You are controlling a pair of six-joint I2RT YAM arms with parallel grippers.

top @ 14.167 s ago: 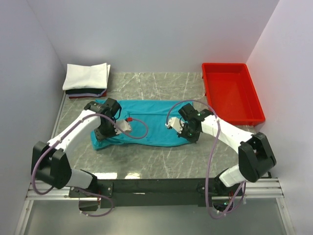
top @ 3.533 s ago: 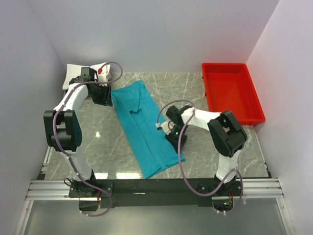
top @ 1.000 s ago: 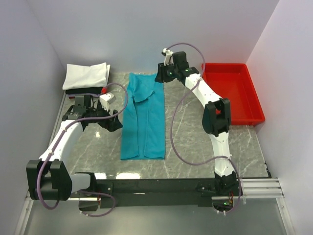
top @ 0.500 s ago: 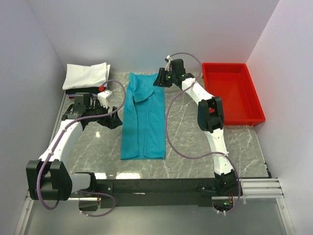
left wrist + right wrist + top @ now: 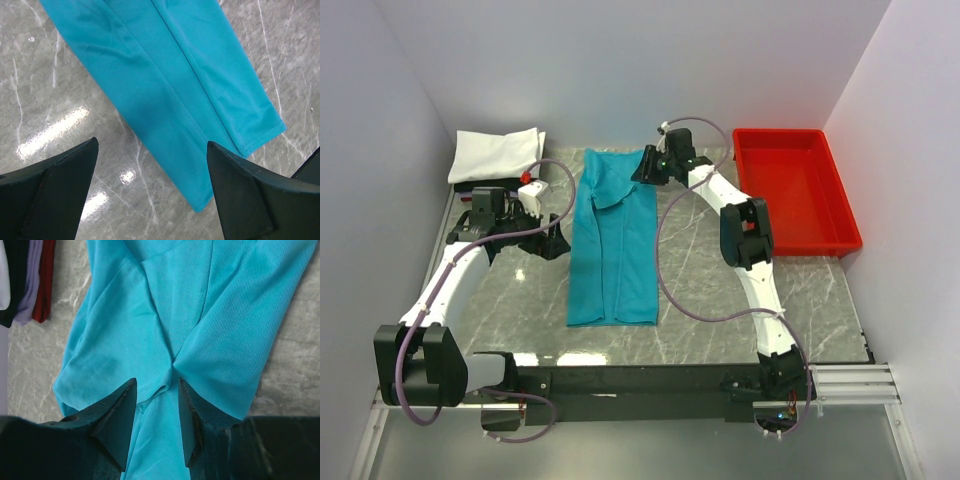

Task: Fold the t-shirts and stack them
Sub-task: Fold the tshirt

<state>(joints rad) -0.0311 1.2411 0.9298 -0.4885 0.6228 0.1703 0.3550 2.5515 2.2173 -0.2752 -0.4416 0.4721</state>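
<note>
The teal-blue t-shirt [image 5: 612, 240] lies on the marble table as a long strip folded lengthwise, running from far to near. Its collar end puckers under my right gripper [image 5: 646, 166]. In the right wrist view that gripper [image 5: 156, 382] hovers over the teal cloth [image 5: 200, 315], jaws partly apart, open, clamping nothing. My left gripper [image 5: 553, 246] sits just left of the strip. In the left wrist view it [image 5: 151, 145] stands wide open above the marble and the shirt's hem corner [image 5: 240, 135]. More folded t-shirts [image 5: 498, 155] are stacked at the back left, white on top, dark and red below.
A red plastic tray [image 5: 840, 205] stands at the back right, close to the right arm's elbow. The stack's dark and red edges [image 5: 44, 285] show at the top left of the right wrist view. Grey walls close in on the table [image 5: 720, 290] on three sides.
My right gripper has come down and nearer onto the strip's far end. The left gripper has shifted slightly. The teal shirt has not moved.
</note>
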